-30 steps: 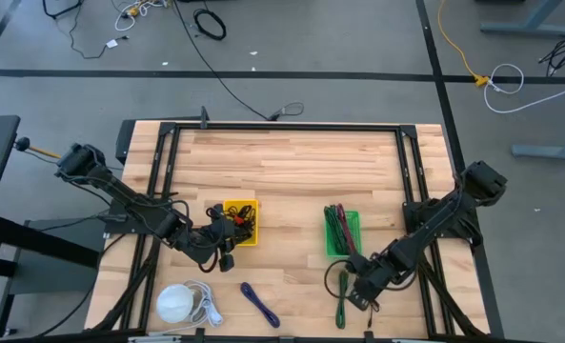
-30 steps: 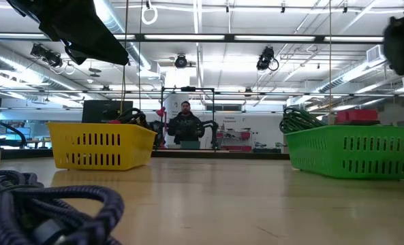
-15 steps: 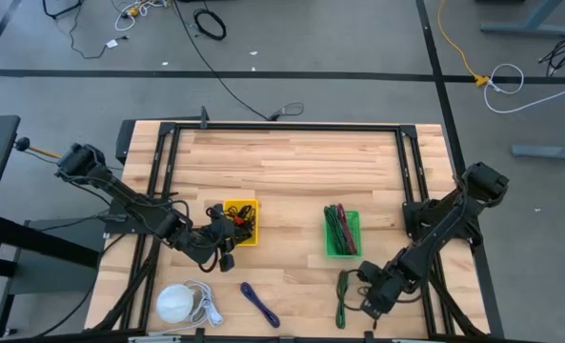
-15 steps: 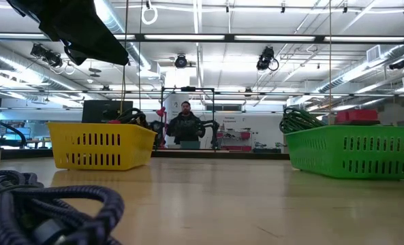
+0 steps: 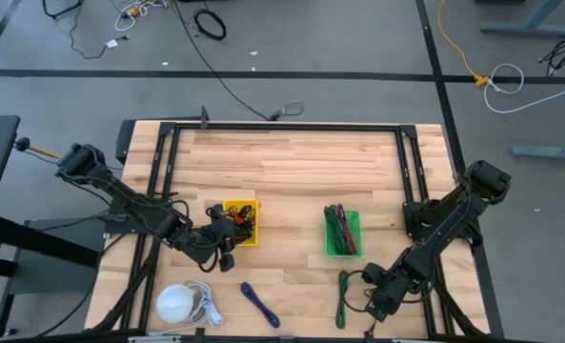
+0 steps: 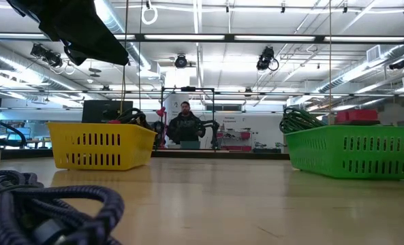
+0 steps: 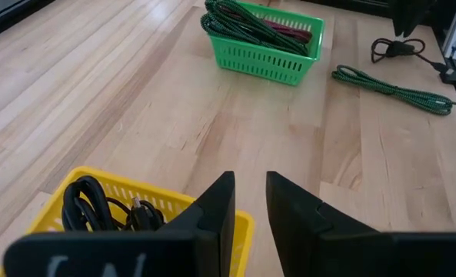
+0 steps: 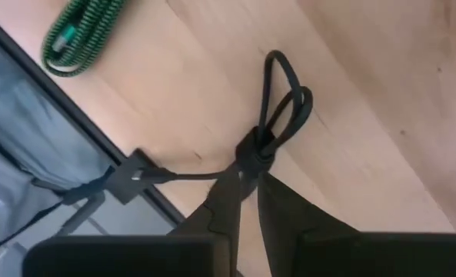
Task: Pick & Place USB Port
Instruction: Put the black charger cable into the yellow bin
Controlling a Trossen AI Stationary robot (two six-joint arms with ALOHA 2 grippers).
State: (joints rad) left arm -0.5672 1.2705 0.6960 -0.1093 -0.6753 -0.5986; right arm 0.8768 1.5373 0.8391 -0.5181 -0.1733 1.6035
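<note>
A black cable (image 8: 285,100), bundled and tied at its middle, lies near the table's near right edge, and its plug (image 8: 135,173) reaches the table's edge. My right gripper (image 8: 247,188) is above it, nearly shut and empty; in the high view the gripper (image 5: 375,297) is beside a green cable (image 5: 342,297). My left gripper (image 7: 247,188) hovers over the near rim of the yellow basket (image 7: 128,208), which holds black cables. Its fingers are almost together and hold nothing. The green basket (image 5: 341,232) holds green and red cables. My right gripper hovers over the black cable at its tied middle (image 8: 252,150) with nothing between the two fingertips, coming from above and pointing down. The loops (image 8: 289,96) spread out past the fingers over the table.
A blue cable (image 5: 259,303) and a white round thing with a white cord (image 5: 177,303) lie near the near edge on the left. Black frame rails (image 5: 168,171) border the wooden top. Bare wood stretches across the far half. A person stands far behind the table (image 6: 186,129).
My right gripper has moved from just near of the green basket toward the table's near right corner. The dark shape of that arm has left the low view's upper right. The left arm has kept still.
</note>
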